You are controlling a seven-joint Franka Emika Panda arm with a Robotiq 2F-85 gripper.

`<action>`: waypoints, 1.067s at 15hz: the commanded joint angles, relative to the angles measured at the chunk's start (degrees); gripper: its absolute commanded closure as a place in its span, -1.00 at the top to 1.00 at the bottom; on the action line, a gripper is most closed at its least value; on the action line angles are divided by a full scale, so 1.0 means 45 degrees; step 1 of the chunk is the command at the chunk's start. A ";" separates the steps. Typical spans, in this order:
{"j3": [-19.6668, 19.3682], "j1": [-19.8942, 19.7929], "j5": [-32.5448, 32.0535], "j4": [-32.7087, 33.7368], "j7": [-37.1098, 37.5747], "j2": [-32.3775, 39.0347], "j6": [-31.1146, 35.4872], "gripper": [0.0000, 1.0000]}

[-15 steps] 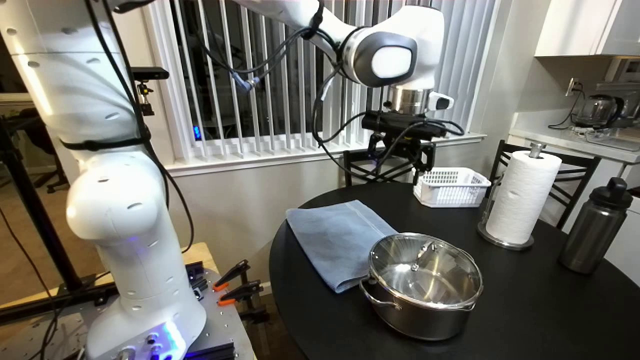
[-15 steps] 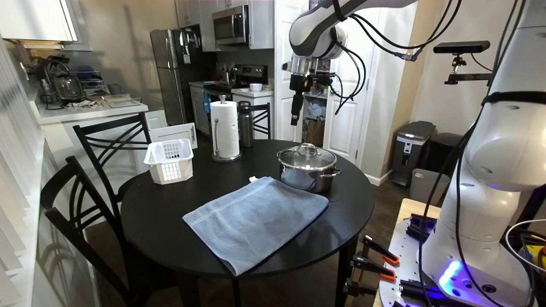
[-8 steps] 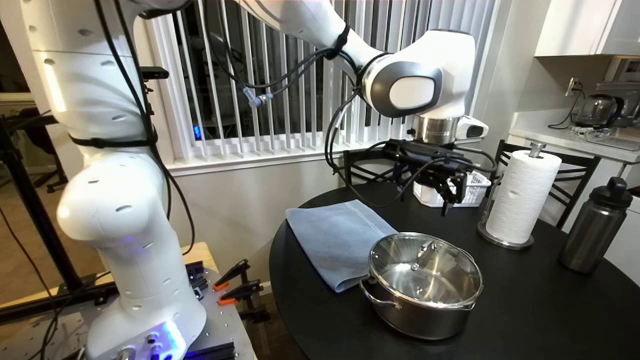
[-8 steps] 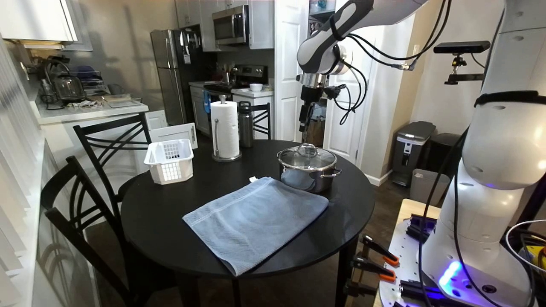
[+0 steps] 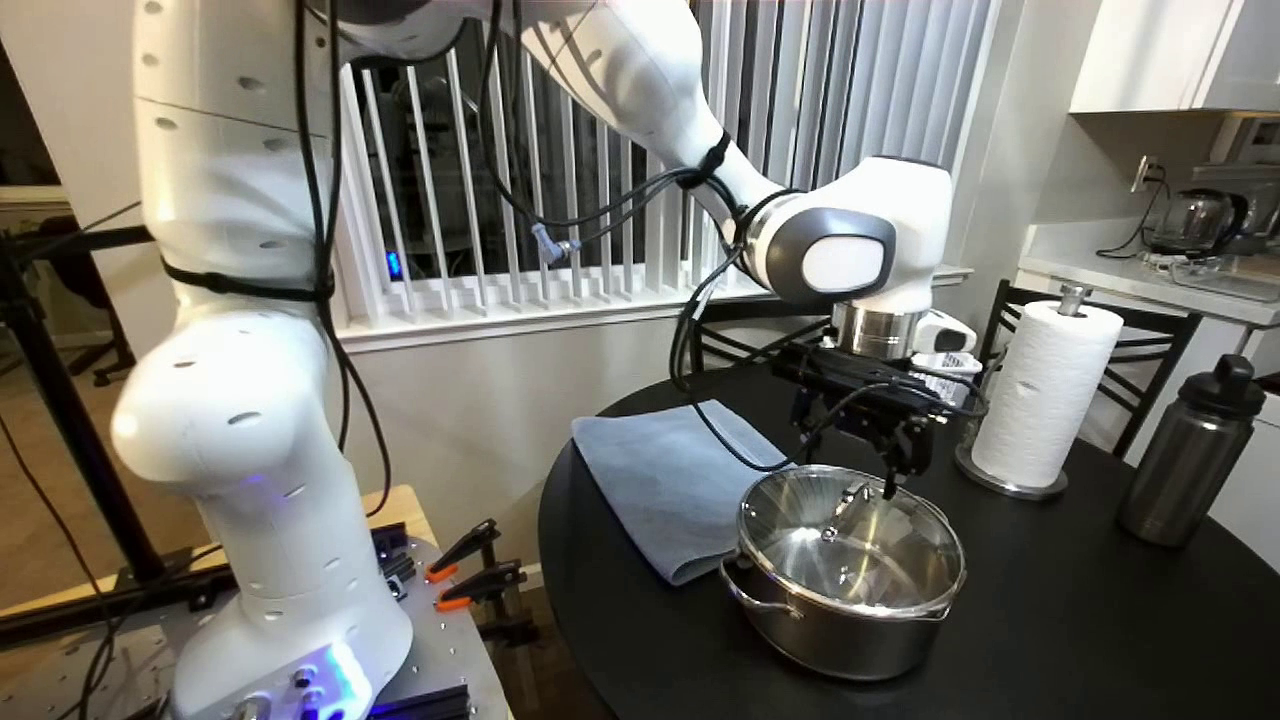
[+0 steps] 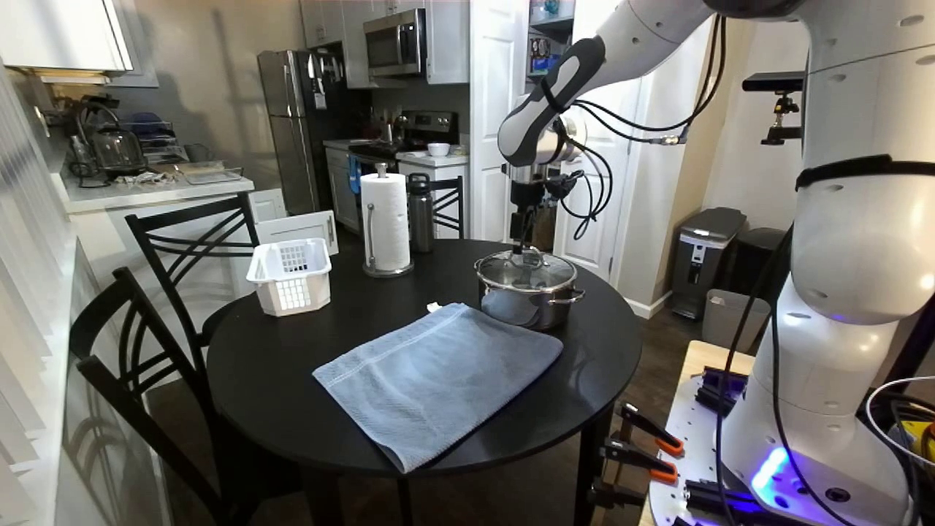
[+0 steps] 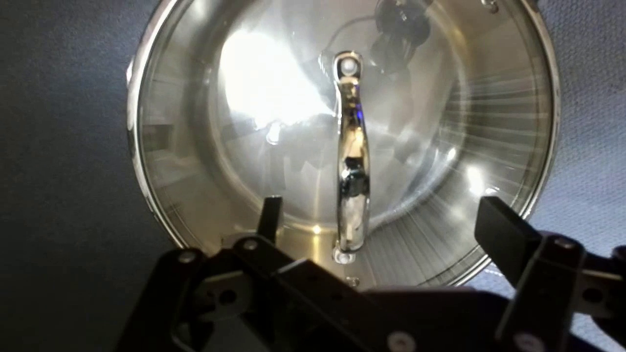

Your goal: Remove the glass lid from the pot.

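Left in an exterior view: blue-grey folded cloth (image 5: 670,490), flat on the round black tabletop (image 5: 1060,600), perhaps for a set-down | Middle: shiny stainless-steel pot (image 5: 850,645), domed clear-glass lid (image 5: 860,550) seated on top | Right, above: black two-fingered tool (image 7: 379,208), parted wide, fingers (image 7: 501,232) flanking the arched metal handle (image 7: 353,190) (wrist view), presumably to pinch it

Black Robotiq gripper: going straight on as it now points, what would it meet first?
Probably the round, clear glass lid: in the wrist view its arched shiny metal handle appears between the spread black fingers of the gripper, so these would likely straddle it and reach the glass, though depth is unclear.
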 commanded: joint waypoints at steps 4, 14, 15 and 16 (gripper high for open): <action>0.0271 -0.0549 -0.0859 0.0306 0.0511 0.0165 -0.0222 1.00; 0.0610 -0.0764 -0.0740 0.0463 0.0088 0.0417 -0.0591 -0.45; 0.0653 -0.0779 -0.0709 0.0459 0.0006 0.0430 -0.0631 -0.57; 0.0691 -0.0796 -0.0675 0.0484 -0.0060 0.0483 -0.0655 -0.71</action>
